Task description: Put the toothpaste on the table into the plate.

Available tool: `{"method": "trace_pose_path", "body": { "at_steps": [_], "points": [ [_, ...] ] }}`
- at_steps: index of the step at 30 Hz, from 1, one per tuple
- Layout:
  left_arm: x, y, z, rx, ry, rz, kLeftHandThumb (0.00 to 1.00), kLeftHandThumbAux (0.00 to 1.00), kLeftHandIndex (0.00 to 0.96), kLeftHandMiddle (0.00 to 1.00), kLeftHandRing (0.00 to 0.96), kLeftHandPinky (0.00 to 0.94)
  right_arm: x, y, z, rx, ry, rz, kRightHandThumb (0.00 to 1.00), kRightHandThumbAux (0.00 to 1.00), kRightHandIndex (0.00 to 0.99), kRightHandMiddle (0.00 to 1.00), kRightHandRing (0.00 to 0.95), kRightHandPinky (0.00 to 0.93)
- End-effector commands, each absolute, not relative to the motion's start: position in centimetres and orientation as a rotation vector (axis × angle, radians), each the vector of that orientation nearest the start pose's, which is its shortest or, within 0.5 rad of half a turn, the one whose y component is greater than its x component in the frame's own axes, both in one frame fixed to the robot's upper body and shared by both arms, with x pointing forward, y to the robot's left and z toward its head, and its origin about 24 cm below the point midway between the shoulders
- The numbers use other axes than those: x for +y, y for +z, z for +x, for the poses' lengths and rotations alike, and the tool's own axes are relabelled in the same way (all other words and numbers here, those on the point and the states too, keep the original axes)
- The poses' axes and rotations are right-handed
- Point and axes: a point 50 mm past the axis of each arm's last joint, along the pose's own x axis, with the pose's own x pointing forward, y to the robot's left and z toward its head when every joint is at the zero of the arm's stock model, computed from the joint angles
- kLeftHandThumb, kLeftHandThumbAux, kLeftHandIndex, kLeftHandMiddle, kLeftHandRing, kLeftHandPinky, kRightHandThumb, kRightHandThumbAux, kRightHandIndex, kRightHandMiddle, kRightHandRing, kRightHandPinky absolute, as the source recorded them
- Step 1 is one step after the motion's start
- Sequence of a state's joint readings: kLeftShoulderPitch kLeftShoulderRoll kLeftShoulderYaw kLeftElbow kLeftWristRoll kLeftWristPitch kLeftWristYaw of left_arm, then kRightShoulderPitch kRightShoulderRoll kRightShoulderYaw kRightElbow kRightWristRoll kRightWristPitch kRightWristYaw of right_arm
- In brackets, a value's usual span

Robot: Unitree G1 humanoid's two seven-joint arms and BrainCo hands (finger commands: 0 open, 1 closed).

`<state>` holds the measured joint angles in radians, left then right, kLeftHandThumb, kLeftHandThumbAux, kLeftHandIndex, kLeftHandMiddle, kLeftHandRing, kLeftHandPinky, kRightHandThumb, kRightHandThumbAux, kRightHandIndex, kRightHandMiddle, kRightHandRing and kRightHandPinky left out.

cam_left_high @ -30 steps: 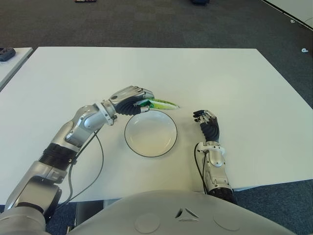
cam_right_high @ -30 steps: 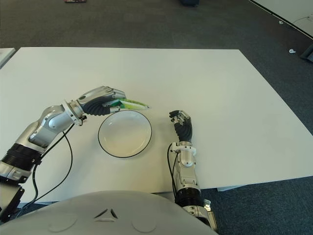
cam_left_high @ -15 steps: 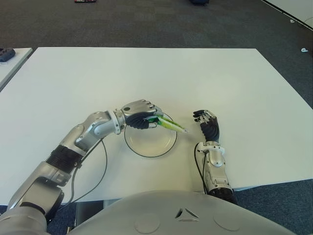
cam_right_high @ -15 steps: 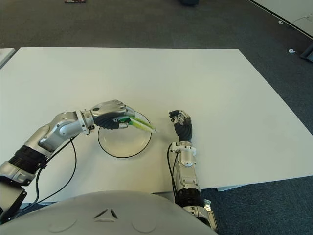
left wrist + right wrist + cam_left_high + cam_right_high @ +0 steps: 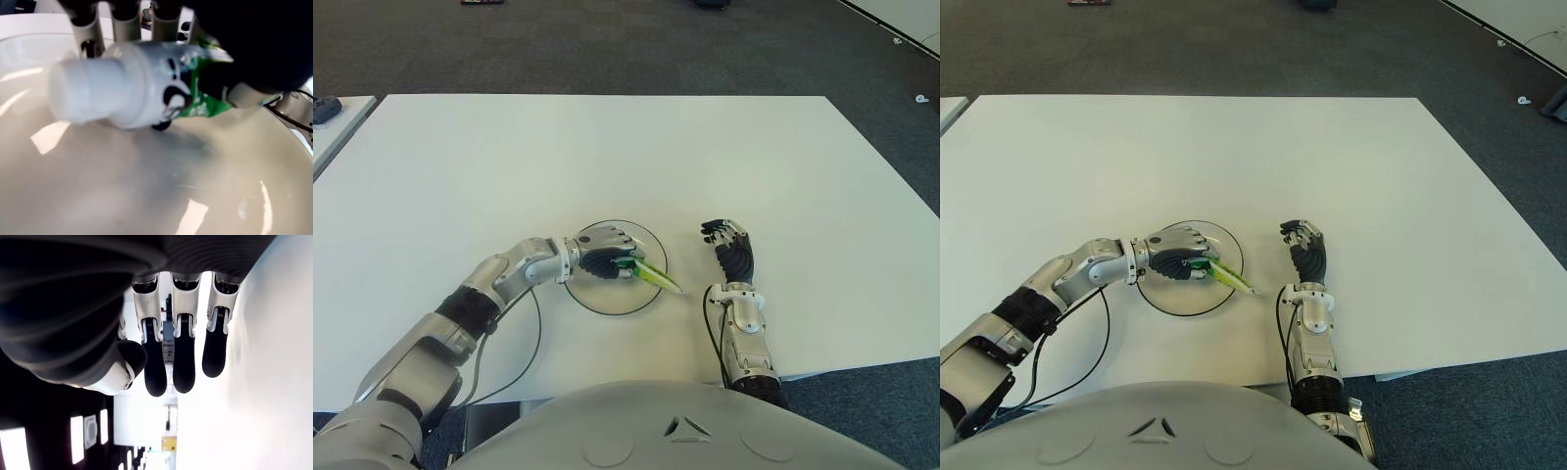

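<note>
White bench: the bench [image 5: 607,147] is a big plain slab, with dark carpet [image 5: 607,44] past its far edge.
Plate: white, round, thin dark rim, the plate [image 5: 651,245] sits on the bench in front of the robot, a bit to its left of centre.
Left hand: the left hand [image 5: 605,262] is right over the plate, knuckles up, arm coming in low from the robot's left.
Left fingers: curled tight around the toothpaste, so it's a proper grip. In the left wrist view you can see the fingers [image 5: 124,22] wrapped over the tube body.
Toothpaste: the green and white toothpaste [image 5: 654,276] is a tube clamped in the left hand, not lying loose on the bench. The flat tail end pokes out toward the robot's right and reaches across the plate's rim on the near right side.
Cap end: in the left wrist view the white cap [image 5: 80,98] is huge in the shot and hangs just above the glossy inside of the plate. Can't tell if it's actually touching the plate or just skimming it.
Right hand: the right hand [image 5: 729,250] shows just right of the plate, well clear of the tube, pointing away from the robot.
Right fingers: loose and only slightly bent, holding nothing; the right wrist view shows the fingers [image 5: 183,357] hanging side by side with nothing between them.
Odd bit: a second pale bench corner [image 5: 337,122] shows at the far left.
</note>
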<state>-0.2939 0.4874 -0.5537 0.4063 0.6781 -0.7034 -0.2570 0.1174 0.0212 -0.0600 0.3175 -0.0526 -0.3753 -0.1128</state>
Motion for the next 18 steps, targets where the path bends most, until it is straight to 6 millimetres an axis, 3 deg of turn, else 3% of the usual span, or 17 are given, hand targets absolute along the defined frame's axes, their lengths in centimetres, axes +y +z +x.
{"method": "trace_pose_path", "body": {
  "at_steps": [1,18],
  "points": [
    [11.19,-0.83,23.78,-0.286,-1.198,1.207,0.706,0.713,0.433,0.755,0.764,0.77,-16.75,-2.33,21.19,0.071,-0.184,-0.036,0.706,0.73,0.427,0.441,0.41,0.406],
    [12.05,-1.26,24.02,-0.341,-1.115,1.287,0.705,0.713,0.43,0.748,0.763,0.773,-16.79,-2.32,21.1,0.074,-0.185,-0.026,0.707,0.731,0.426,0.442,0.413,0.416]
  ]
}}
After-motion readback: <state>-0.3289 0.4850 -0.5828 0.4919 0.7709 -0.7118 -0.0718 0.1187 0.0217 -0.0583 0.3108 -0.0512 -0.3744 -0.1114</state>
